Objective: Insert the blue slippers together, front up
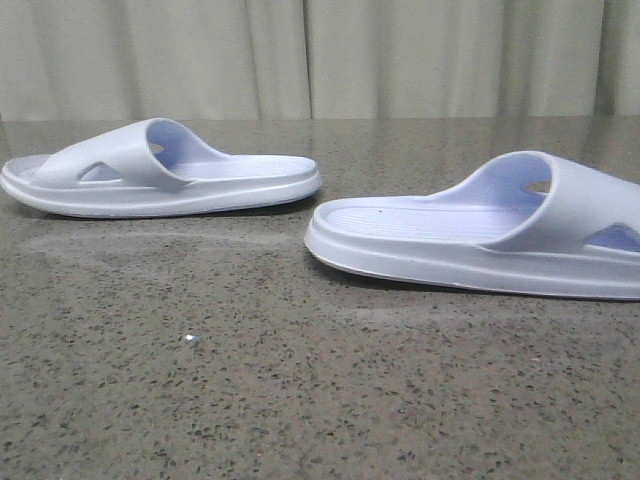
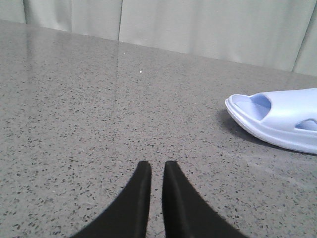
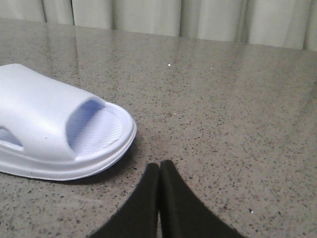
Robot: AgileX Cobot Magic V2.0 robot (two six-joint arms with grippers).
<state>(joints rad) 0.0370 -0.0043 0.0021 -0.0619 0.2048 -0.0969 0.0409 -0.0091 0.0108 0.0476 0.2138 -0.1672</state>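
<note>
Speckled grey stone table (image 1: 250, 400) fills the foreground. Both arms hover low and empty: the left gripper (image 2: 152, 171) is almost closed, a thin gap showing, while the right gripper (image 3: 159, 171) is pinched tight. Further back, one slipper (image 1: 480, 230) lies at three o'clock and the other slipper (image 1: 160, 175) at ten o'clock, heels facing, well apart. My worry: smooth foam may skid across polished stone when nudged.
</note>
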